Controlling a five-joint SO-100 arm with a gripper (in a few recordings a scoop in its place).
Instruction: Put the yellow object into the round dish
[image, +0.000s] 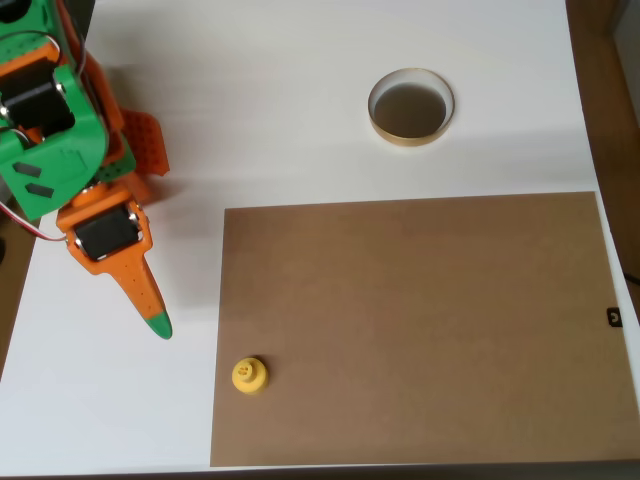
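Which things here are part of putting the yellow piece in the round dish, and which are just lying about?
For the job:
yellow object
round dish
gripper

Just lying about:
brown board
white table

A hobby robotics bench, from what my overhead view gives me.

I see a plain white tabletop (300, 100), a flat brown cardboard sheet (420, 330) laid on it as a work mat, and a 3D-printed orange-and-green plastic arm (70, 150) with exposed wiring.

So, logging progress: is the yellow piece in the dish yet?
Out. The yellow object sits on the brown sheet's left edge; the round dish is empty.
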